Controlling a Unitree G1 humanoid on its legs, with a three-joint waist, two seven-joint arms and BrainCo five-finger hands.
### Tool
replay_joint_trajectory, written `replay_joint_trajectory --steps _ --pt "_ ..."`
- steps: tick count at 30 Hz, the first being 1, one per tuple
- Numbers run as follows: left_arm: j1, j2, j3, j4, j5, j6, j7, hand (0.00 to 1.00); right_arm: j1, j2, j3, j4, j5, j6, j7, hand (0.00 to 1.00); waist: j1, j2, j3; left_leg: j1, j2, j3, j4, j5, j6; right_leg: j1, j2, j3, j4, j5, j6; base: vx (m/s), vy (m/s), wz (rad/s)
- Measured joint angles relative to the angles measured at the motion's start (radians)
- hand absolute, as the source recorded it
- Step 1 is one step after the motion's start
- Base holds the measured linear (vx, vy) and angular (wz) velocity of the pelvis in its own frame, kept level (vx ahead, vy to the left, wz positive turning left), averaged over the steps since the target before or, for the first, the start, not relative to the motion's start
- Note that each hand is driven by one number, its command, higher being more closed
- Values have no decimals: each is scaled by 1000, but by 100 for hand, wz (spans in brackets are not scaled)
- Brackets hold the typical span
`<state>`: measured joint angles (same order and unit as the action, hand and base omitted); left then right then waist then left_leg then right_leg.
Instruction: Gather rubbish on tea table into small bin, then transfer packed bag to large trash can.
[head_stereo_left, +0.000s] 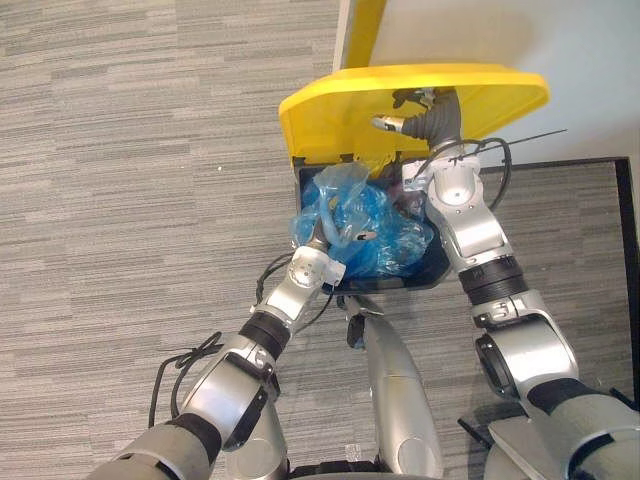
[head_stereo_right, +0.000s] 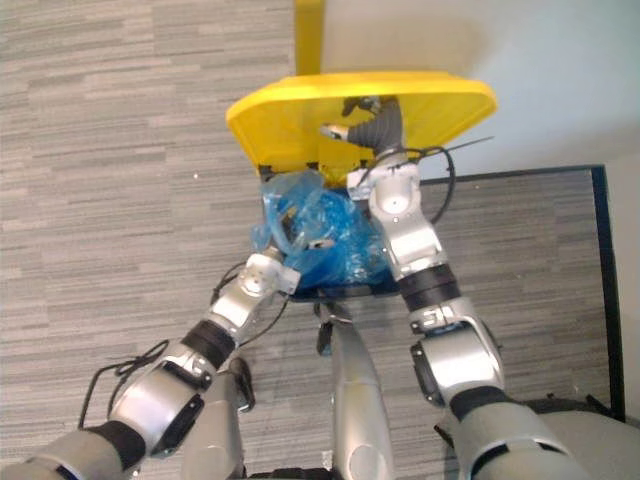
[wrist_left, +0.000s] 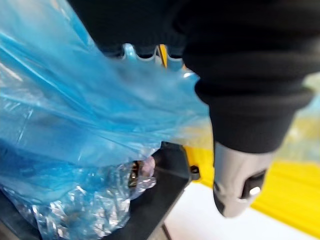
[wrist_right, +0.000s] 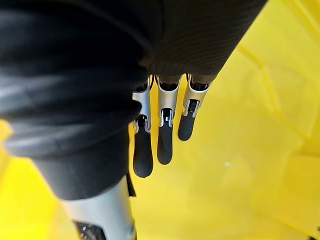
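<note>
The large trash can (head_stereo_left: 437, 268) has a dark body and a yellow lid (head_stereo_left: 330, 110) that stands raised. My right hand (head_stereo_left: 428, 118) is open, and its straight fingers (wrist_right: 165, 135) rest flat against the lid's yellow underside. A crumpled blue plastic bag (head_stereo_left: 385, 225) bulges out of the can's mouth, with silvery wrappers showing through it in the left wrist view. My left hand (head_stereo_left: 322, 245) is pushed into the bag's (wrist_left: 75, 115) near folds, and the plastic lies against its fingers beside the dark cover (wrist_left: 240, 65).
Grey striped carpet (head_stereo_left: 130, 200) spreads to the left and in front of the can. A white wall (head_stereo_left: 590, 60) stands behind it, with a yellow upright (head_stereo_left: 365, 30) against it. The same carpet lies to the right, edged by black skirting.
</note>
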<state>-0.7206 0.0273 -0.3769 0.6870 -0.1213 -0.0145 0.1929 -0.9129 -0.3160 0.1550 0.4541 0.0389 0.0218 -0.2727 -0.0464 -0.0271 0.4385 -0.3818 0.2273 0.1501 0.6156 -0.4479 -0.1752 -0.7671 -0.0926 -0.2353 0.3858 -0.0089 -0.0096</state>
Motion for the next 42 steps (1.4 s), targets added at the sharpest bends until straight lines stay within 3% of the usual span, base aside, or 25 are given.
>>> replay_joint_trajectory --steps 10,20,25,30,32,33,34,35,36,37,38,39,40,41,42 --pt "213 47 48 -261 -105 -35 -6 0 252 1 -115 -12 -41 6 22 0 50 16 -13 39 -18 -51 -9 10 15 70 -30 -38 3 -17 22 -32 -12 15" --pt "490 98 244 -330 -117 -47 -48 0 527 3 -189 -130 -79 5 59 0 90 23 -58 106 -36 -79 -61 26 36 116 -61 -59 47 -58 33 6 -32 10" --pt "597 96 362 -215 -108 -41 -69 0 594 22 -192 -130 -80 5 69 0 96 23 -73 180 -31 -92 -114 41 51 168 -60 -76 64 -89 33 48 -49 7" --pt "665 64 428 -7 -29 2 -74 0 652 121 -190 -124 -86 3 87 0 107 13 -97 264 -32 -60 -103 36 49 219 -50 -48 79 -103 32 24 -7 -21" --pt "676 42 435 47 -15 15 -65 0 690 163 -185 -116 -94 -4 96 0 107 8 -99 297 -32 -34 -98 27 36 243 -47 -30 75 -93 47 -77 35 -33" --pt "688 28 435 75 -9 23 -64 0 732 197 -178 -107 -110 -8 105 0 104 -6 -118 303 -36 -20 -92 24 31 248 -44 -19 60 -78 60 -129 44 -28" --pt "690 25 436 87 4 25 -63 0 773 220 -176 -97 -116 -10 111 0 101 -21 -122 310 -46 -19 -96 27 32 263 -38 -17 21 -59 94 -131 51 -41" --pt "691 18 441 100 19 27 -63 0 799 241 -177 -75 -118 -14 118 0 101 -19 -126 324 -26 -17 -126 48 26 292 -31 -36 -29 -73 147 -113 37 -32" --pt "695 8 449 112 27 26 -63 0 821 257 -176 -54 -119 -17 121 0 103 -10 -130 330 -8 8 -155 79 16 269 -35 -28 62 -85 93 -155 -34 -19" --pt "699 5 472 141 43 27 -62 0 871 284 -181 23 -127 -19 128 0 88 -37 -147 354 -11 8 -206 123 -7 231 -53 46 351 -110 -1 -142 -95 11" --pt "706 9 479 157 45 31 -64 0 920 303 -194 109 -145 -22 139 0 80 -54 -170 372 -12 1 -238 146 -17 265 -67 83 503 -141 11 -106 -127 22" --pt "711 10 479 159 48 31 -64 0 936 310 -199 140 -157 -23 139 0 80 -58 -181 377 -12 -2 -242 150 -22 283 -71 96 531 -147 11 22 -139 16" --pt "719 7 503 173 64 31 -64 0 982 338 -242 266 -192 -22 143 0 81 -95 -216 381 -21 2 -247 153 -29 348 -65 124 512 -203 45 17 -155 -23" --pt "709 -14 547 195 76 34 -62 0 980 351 -294 348 -209 -17 146 0 85 -61 -231 368 9 11 -263 156 -20 385 -7 112 384 -215 52 -15 -139 -56" --pt "707 -27 564 204 81 35 -62 0 970 350 -313 366 -221 -18 143 0 95 -43 -246 359 18 17 -281 162 2 415 27 113 277 -216 51 -69 -108 -114"
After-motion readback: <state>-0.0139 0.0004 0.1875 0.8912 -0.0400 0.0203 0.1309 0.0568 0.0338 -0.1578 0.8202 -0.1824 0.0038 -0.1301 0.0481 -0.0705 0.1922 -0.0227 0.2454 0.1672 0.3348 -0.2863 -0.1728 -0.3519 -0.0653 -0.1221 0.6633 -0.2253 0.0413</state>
